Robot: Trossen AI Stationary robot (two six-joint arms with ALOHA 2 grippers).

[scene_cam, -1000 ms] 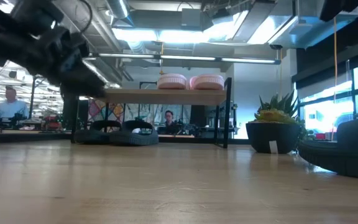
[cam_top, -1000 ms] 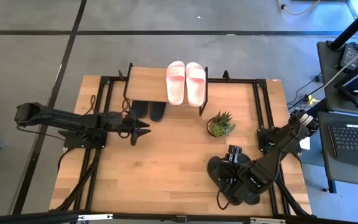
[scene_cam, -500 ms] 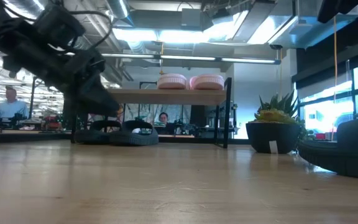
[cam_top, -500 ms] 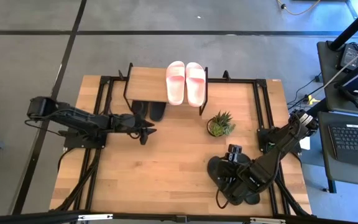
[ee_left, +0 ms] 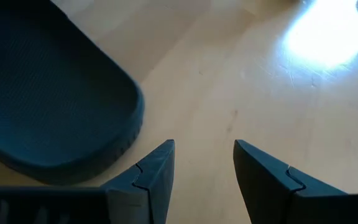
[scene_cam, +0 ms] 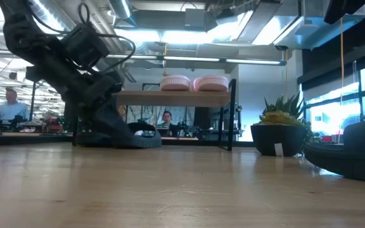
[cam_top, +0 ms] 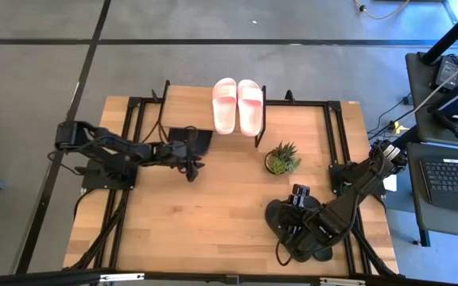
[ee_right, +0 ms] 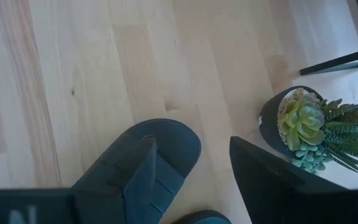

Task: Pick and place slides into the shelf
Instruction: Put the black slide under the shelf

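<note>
The pale pink pair of slides (cam_top: 238, 106) lies on the plank top of the shelf (cam_top: 188, 107). A black pair (scene_cam: 141, 135) rests on the table under the shelf. My left gripper (cam_top: 193, 164) is open and empty, low over the table just in front of that pair; one black slide (ee_left: 48, 106) lies beside its finger. The other black pair (cam_top: 293, 229) lies at the table's near right. My right gripper (ee_right: 192, 143) is open over one of those slides (ee_right: 160, 144). My right gripper stands over the rounded end of a black slide (ee_right: 173, 134). One finger covers part of the slide, but hangs well clear of it.
A potted succulent (cam_top: 282, 159) stands between the shelf and the right arm, also in the right wrist view (ee_right: 306, 121). Bare tabletop (cam_top: 213, 214) lies in the middle and near left. Black frame rails (cam_top: 336, 139) run along the table's sides.
My left arm has reached out toward the table's right edge, and its gripper has tipped down and sunk toward the table in front of the black slides under the shelf. My right arm has kept still.
</note>
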